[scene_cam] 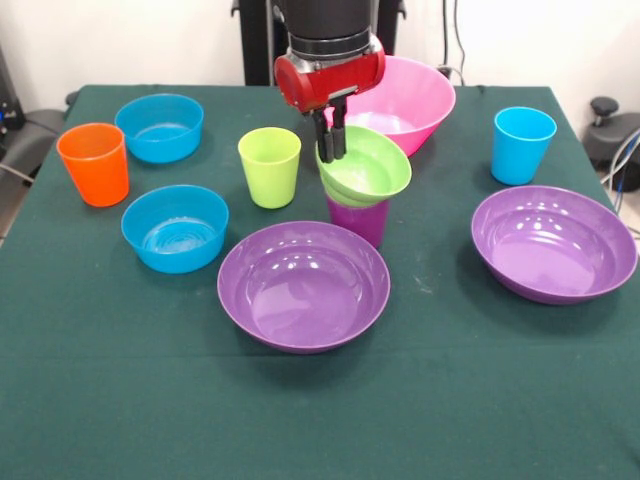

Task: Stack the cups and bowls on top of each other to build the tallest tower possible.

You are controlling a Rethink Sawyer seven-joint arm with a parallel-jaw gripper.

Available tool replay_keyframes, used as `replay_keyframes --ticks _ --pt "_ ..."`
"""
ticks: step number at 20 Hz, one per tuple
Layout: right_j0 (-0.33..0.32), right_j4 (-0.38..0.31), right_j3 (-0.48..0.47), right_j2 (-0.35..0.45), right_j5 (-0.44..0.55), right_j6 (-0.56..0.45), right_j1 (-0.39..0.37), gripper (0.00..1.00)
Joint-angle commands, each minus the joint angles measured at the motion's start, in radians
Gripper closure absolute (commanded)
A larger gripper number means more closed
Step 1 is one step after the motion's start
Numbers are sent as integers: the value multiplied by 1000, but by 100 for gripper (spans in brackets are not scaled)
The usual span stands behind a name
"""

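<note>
My gripper (333, 140) comes down over the table's middle, its fingers shut on the far-left rim of the small green bowl (372, 170). The bowl is tilted and lies on the mouth of the upright purple cup (361, 222), of which only the lower part shows. Just in front of the cup is one wide purple bowl (303, 285); the other (553, 243) is at the right. Behind the gripper stands the big pink bowl (412, 100). The lime green cup (270, 167) is left of the purple cup.
At the left stand an orange cup (94, 163) and two blue bowls, one behind (160, 127) and one nearer (175, 228). A light blue cup (522, 145) stands at the back right. The table has a dark green cloth (320, 410).
</note>
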Motion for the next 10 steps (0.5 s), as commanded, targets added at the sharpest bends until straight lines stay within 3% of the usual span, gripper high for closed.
replay_keyframes --ticks 1,10 --pt "37 -77 -28 -55 122 -125 18 100" --pt "29 -80 -12 -53 101 -118 26 100"
